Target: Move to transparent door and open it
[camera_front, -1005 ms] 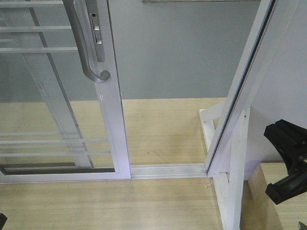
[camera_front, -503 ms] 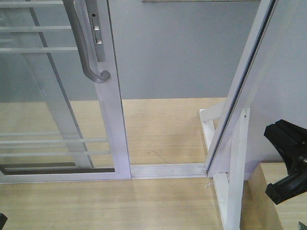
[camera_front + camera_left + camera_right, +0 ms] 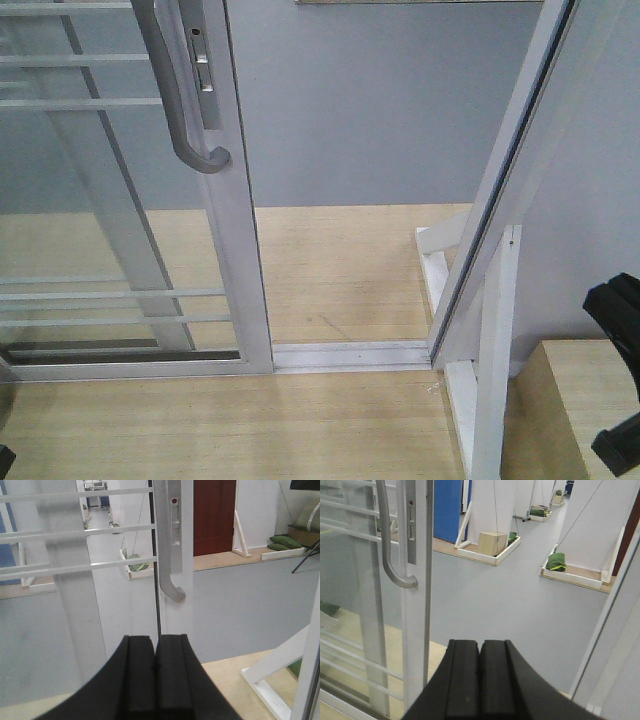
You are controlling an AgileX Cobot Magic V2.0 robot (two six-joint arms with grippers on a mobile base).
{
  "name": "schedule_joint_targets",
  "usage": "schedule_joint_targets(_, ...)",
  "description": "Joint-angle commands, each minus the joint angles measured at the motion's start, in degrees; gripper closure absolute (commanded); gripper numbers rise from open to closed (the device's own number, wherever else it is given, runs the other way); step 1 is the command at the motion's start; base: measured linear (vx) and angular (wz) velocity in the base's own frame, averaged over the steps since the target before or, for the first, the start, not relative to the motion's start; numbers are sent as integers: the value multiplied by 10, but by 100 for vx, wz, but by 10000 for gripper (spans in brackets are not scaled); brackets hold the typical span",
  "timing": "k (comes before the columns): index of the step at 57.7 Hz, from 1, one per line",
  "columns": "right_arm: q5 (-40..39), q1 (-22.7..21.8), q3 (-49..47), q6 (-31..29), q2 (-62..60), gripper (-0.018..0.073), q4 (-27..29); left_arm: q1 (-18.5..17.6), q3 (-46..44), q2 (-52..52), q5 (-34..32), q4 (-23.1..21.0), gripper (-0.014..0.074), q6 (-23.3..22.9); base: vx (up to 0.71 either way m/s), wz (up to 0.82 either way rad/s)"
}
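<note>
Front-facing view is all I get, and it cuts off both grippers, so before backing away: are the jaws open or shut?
Observer: Left gripper is shut, pads pressed together, nothing held.
Operator: And the right?
Observer: Right gripper is shut too, empty.
Operator: Is either touching the handle?
Observer: No. In the left wrist view the grey pull handle of the transparent door sits above and beyond the fingertips, apart from them.

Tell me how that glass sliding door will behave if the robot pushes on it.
The transparent door probably glides sideways along its floor track rather than swinging. Its white frame looks rigid; the glass may be fragile. The smooth curved handle could be slippery.
</note>
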Motion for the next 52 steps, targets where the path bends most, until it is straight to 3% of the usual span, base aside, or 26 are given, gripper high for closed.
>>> schedule_joint_targets(1,-34,-21,12,-6,-32,564,-16,-2,6,-8,-45,-1,594,-4,0,0)
schedule_joint_targets(14,-132,-69,150,9,-107,564,20,-2,6,-8,-45,-1,594,-4,0,0)
schedule_joint_targets(18,-94,-88,151,2,-132,564,29,-2,6,-8,-45,-1,594,-4,0,0)
schedule_joint_targets(29,-94,-142,152,1,-133,564,42,-2,6,-8,-45,-1,594,-4,0,0)
schedule_joint_targets(52,-93,-145,152,1,-133,564,42,-2,6,-8,-45,-1,594,-4,0,0)
